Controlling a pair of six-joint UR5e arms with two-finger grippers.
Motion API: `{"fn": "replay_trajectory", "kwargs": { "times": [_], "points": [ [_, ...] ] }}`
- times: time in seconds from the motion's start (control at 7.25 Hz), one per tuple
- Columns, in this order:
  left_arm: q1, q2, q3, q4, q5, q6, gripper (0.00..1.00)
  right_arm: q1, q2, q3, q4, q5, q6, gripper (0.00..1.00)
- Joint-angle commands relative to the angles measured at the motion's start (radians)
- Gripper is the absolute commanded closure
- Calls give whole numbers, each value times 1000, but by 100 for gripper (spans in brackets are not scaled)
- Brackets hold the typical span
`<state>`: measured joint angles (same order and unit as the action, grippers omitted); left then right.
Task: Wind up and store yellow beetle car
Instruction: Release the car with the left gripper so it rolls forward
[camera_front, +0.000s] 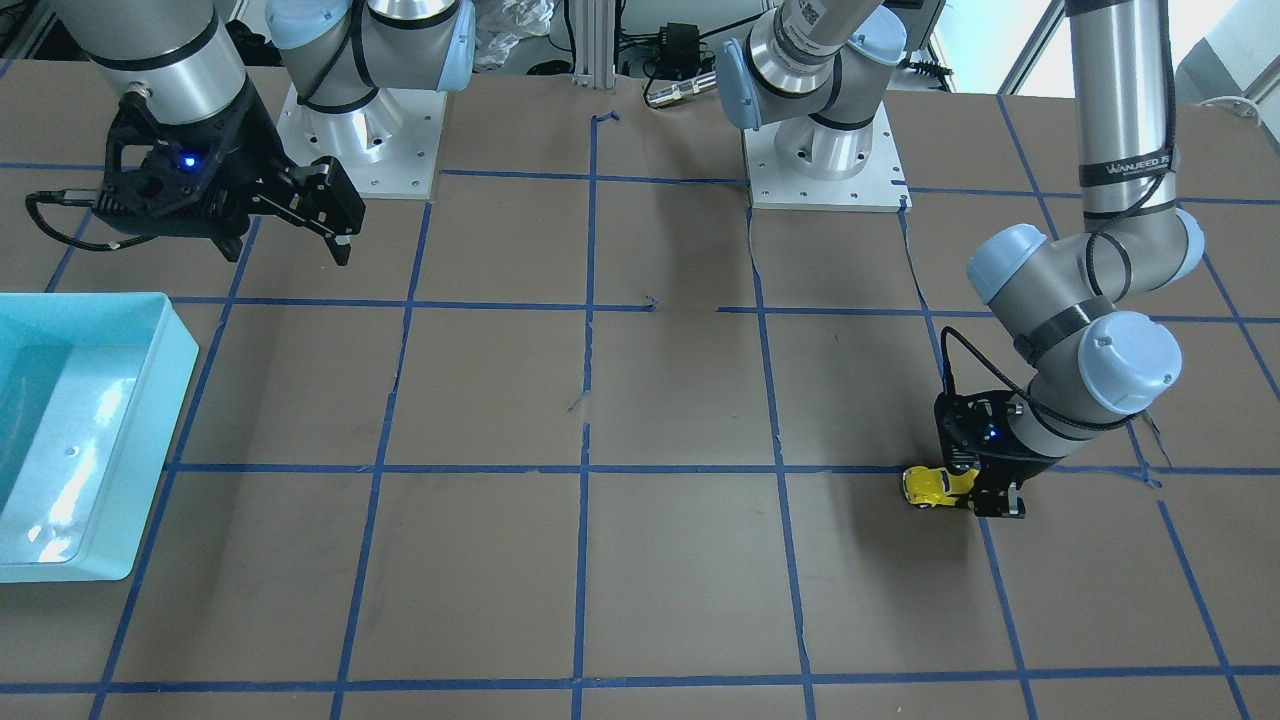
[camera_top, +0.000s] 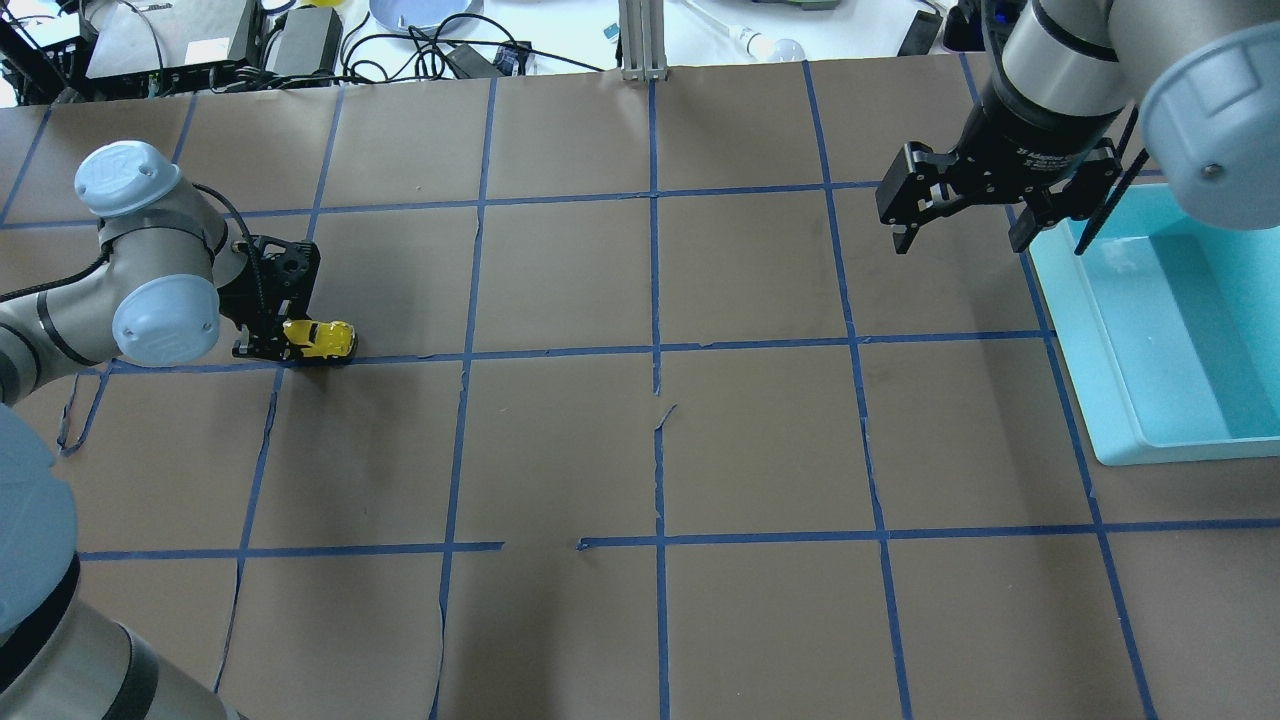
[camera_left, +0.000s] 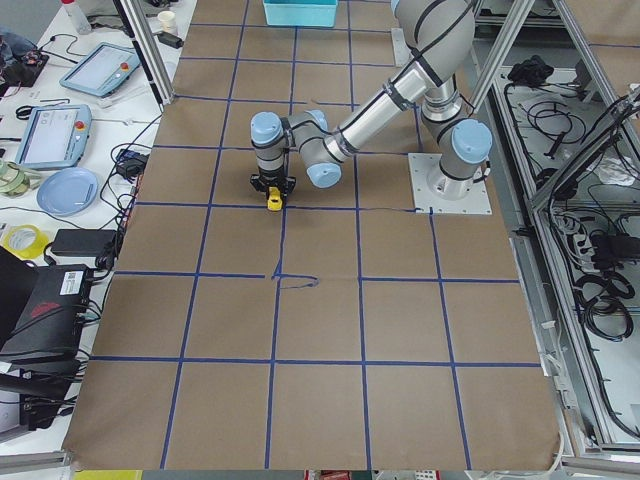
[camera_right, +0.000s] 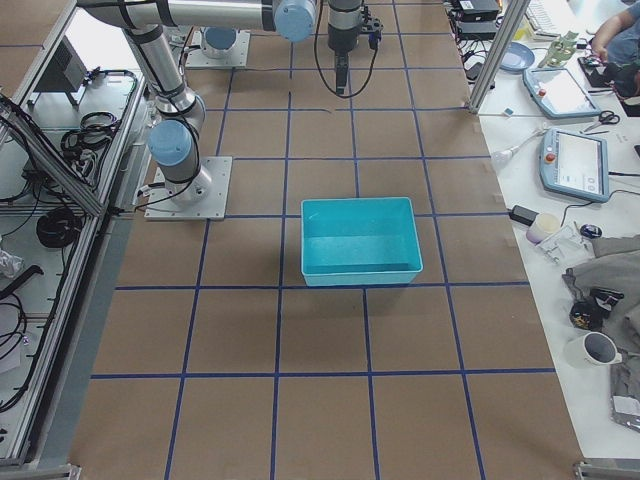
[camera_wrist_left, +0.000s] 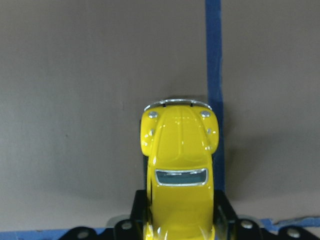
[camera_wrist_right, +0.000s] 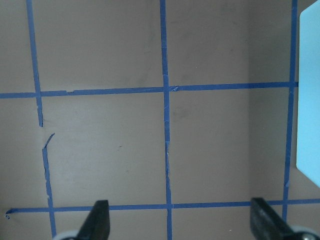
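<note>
The yellow beetle car (camera_wrist_left: 180, 160) is tiny and glossy and sits on the brown table, nose pointing away from my left wrist. My left gripper (camera_top: 272, 342) is down at table level and shut on the car's rear half, one finger on each side. The car also shows in the overhead view (camera_top: 322, 340), the front-facing view (camera_front: 935, 486) and the exterior left view (camera_left: 273, 200). My right gripper (camera_top: 960, 240) is open and empty, held high above the table beside the teal bin (camera_top: 1090, 330). Its fingers (camera_wrist_right: 97, 222) show at the bottom of the right wrist view.
The teal bin (camera_front: 180, 350) is a shallow rectangular tub on my right side, far from the car; it looks empty (camera_right: 360, 203). Blue tape lines divide the brown table into squares. Both arm bases (camera_front: 825, 170) stand at the table's back edge.
</note>
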<state>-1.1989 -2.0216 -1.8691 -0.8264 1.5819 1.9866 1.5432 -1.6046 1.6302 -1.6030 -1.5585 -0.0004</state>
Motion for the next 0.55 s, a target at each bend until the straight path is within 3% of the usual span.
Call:
{"fn": "replay_trajectory", "kwargs": {
  "times": [0.0,0.14,0.41],
  "points": [
    [12,1,2,1,1,0,61,0,0,0,0,0,-3,0],
    [12,-3,1,0,0,-11,1,0,2,0,-2,2,8,0],
    [12,-2,5,-2,7,-8,0,0,2,-1,-2,0,3,0]
  ]
}}
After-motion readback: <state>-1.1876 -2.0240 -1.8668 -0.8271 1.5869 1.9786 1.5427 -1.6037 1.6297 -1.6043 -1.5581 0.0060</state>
